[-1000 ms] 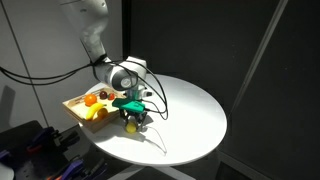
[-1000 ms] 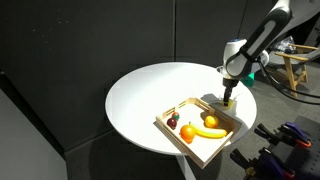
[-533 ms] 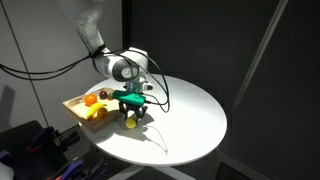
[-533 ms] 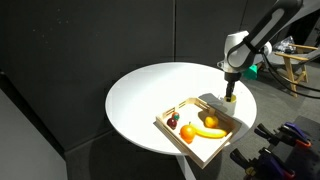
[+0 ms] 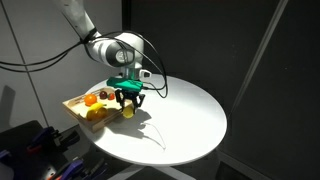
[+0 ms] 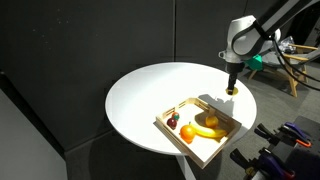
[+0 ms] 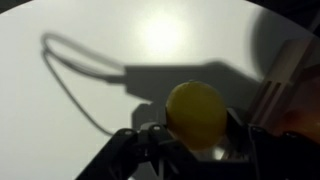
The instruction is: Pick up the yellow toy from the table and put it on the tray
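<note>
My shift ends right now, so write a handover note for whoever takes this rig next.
Pincer: shut on the small round bright-yellow toy, held just above the large round white table, close beside the tray.
Shallow rectangular light-brown wooden tray: holds an orange round toy and a yellow banana-shaped toy; the yellow ball is not in it.
Done: grasp and lift.
Left: carry over the tray, lower, release.

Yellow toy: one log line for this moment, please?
pincer: shut on yellow toy | held above table | not yet on tray
</note>
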Available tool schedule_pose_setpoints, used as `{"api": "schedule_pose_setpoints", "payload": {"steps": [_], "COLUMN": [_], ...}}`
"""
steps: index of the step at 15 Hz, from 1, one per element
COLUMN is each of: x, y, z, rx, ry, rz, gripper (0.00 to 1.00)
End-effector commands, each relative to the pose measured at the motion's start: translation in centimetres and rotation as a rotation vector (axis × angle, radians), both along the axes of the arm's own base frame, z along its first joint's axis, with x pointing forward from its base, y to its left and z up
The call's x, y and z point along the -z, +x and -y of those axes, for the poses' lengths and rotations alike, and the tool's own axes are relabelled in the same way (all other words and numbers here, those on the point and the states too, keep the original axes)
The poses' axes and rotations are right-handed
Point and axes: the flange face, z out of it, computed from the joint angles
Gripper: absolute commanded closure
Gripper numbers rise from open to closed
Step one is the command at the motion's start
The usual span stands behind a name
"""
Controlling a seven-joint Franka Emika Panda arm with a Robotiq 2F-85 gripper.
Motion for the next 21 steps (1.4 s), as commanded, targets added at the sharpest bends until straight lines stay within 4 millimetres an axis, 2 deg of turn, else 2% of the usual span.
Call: {"api": "schedule_pose_setpoints", "payload": {"steps": [1, 5, 10, 17, 21], "x": [-2.0, -2.4, -1.7, -1.1, -1.2], "y": [-1.7, -2.8, -3.6, -3.5, -2.9], "z": [-2.5, -6.2, -10.2, -14.2, -15.8], "rx": [-0.077, -0.116, -0.087, 0.098, 0.176], "ry": [0.002, 0.003, -0.007, 0.012, 0.032], "rz": [-0.021, -0.046, -0.043, -0.029, 0.022], "gripper": [0.66, 0.66, 0.66, 0.66, 0.66]}}
